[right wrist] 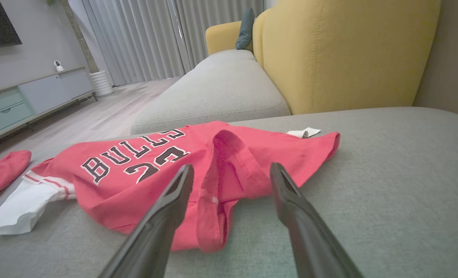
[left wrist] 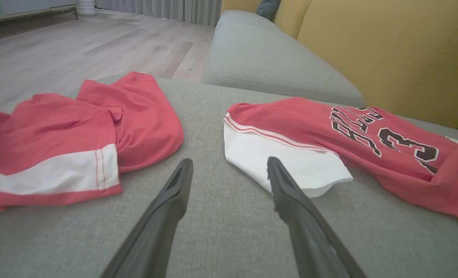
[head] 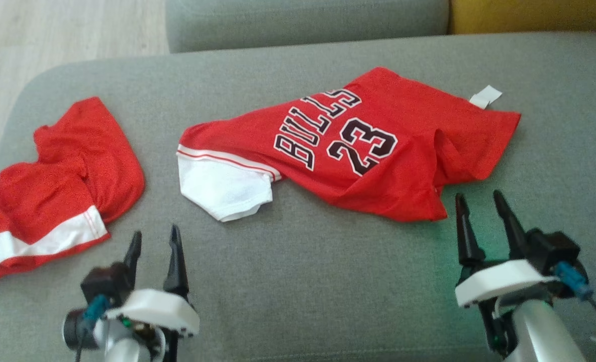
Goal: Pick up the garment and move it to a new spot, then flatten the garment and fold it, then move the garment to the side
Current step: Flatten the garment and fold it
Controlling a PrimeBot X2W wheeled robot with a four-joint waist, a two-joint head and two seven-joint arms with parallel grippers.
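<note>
The jersey (head: 358, 151) lies rumpled mid-cushion on the grey sofa (head: 303, 281), with the shorts (head: 52, 191) well apart to its left. The left tool (head: 155, 231) and right tool (head: 479, 195) both stand released, grasping nothing. Flattening appears to be the step in hand: pinch the white sleeve (head: 217, 186) and the bunched right-hand edge, one layer each, and draw them apart. The right wrist view shows a raised fold (right wrist: 229, 170) standing up. The head view gives the whole outline.

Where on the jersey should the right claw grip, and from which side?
Grip the raised fold at the jersey's right end, coming low from the robot's side. It stands off the cushion ahead of the open right claw, so one finger could likely slip under.
</note>
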